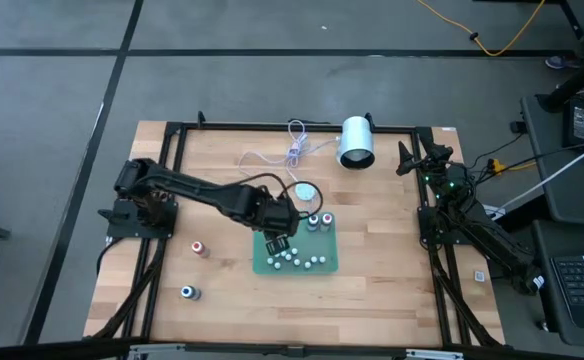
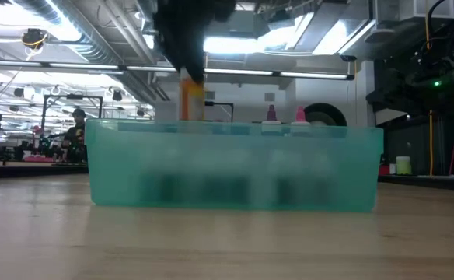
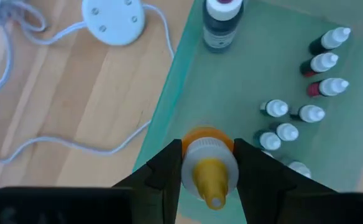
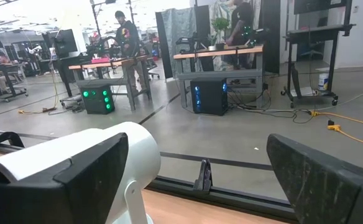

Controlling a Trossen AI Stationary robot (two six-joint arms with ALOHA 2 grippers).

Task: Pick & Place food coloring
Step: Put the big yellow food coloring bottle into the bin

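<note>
Over the far-left part of the green tray [image 1: 324,262], my left tool [image 3: 209,167] pinches an orange-capped food coloring bottle [image 3: 209,171] upright between its two fingers. Inside the tray, small white-capped bottles [image 3: 309,93] cluster toward one side, leaving bare floor below me. A white disc [image 3: 114,12] on a thin cable lies on the counter [image 1: 382,290] just outside the rim. My right tool [image 4: 200,180] waits spread at the counter's far right corner. No label is readable.

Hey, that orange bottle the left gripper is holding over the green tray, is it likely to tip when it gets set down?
Probably yes. The orange bottle looks tall and narrow, so it may topple easily. The left gripper clamps it near the cap, and it seems light, so release could nudge it. Several small bottles already stand upright in the green tray.
</note>
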